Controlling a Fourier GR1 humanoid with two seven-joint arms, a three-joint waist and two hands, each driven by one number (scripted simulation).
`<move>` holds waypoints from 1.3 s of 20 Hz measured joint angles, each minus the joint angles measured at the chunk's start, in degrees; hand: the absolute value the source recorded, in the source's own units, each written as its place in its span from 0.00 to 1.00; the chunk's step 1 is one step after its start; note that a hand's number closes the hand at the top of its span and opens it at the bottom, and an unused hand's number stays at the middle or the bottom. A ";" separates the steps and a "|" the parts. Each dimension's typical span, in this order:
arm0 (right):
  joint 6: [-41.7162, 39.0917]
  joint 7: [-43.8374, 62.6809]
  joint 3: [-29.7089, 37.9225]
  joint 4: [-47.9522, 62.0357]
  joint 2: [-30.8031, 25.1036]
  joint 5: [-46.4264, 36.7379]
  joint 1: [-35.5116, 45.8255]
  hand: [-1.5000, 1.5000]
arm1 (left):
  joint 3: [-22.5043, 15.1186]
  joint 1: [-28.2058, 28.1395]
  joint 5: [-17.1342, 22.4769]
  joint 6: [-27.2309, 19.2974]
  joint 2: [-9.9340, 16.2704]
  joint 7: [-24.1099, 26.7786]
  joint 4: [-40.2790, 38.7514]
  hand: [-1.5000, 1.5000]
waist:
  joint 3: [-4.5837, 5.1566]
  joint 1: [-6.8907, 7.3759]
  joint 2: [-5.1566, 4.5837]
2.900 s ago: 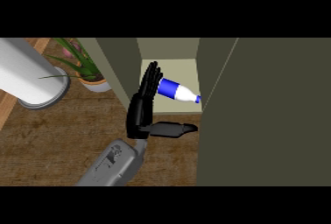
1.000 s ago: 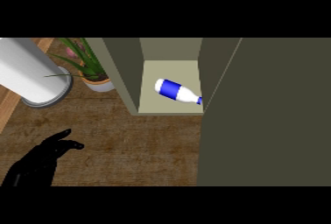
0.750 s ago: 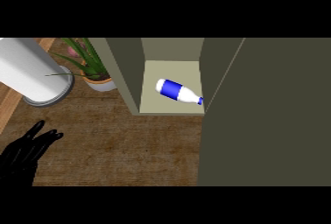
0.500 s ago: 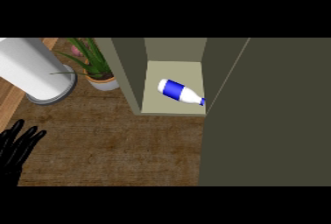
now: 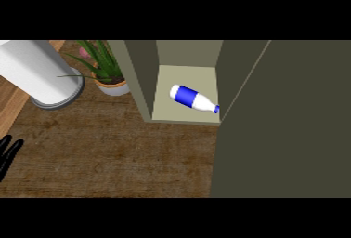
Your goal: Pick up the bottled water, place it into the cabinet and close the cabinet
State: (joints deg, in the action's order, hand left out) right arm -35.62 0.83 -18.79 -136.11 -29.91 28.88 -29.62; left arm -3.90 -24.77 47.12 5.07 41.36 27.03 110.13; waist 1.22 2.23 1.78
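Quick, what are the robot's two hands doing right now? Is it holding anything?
Left hand: open, fingers straight, holding nothing, at the view's left edge.
Right hand: not in view, so it cannot be told.

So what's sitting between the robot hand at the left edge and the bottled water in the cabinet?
In the head view, bare wooden counter, then the cabinet's left wall, separate the left robot hand from the bottled water.

Mottled brown wood-grain counter top (image 5: 123, 148); white cylinder on grey base (image 5: 37, 69) beside green potted plant (image 5: 103, 65).
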 measured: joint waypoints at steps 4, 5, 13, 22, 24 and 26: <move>3.64 3.67 -4.61 0.18 1.56 -1.04 4.79 1.00 | 1.88 -1.70 1.28 1.87 1.19 0.16 -0.26 0.00 | 0.05 0.39 0.01; 4.71 4.71 -5.70 0.22 2.03 -1.27 6.08 1.00 | 2.38 -2.09 1.57 2.49 1.53 0.27 -0.38 0.00 | 0.06 0.55 -0.04; 13.22 13.30 -12.18 0.89 6.40 -3.13 16.42 1.00 | 6.39 -4.83 3.82 6.78 4.08 0.75 -1.25 0.00 | 0.09 1.78 -0.15; 18.19 23.17 -19.87 1.59 12.99 -9.52 27.32 1.00 | 10.30 -6.81 6.53 11.32 6.11 1.21 -2.48 0.00 | -0.09 2.77 -0.60; 18.74 24.68 -20.49 1.75 14.61 -10.95 28.74 1.00 | 11.10 -7.12 7.04 12.23 6.42 1.36 -2.86 0.00 | -0.14 2.87 -0.80; 18.89 26.01 -19.81 1.94 15.69 -11.21 29.83 1.00 | 11.93 -7.29 7.65 12.82 6.67 1.45 -3.10 0.00 | -0.20 3.09 -1.07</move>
State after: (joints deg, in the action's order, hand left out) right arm -16.73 26.83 -38.61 -134.17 -14.22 17.66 0.22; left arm 8.03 -32.06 54.77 17.89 48.03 28.49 107.03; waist 1.02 5.32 0.71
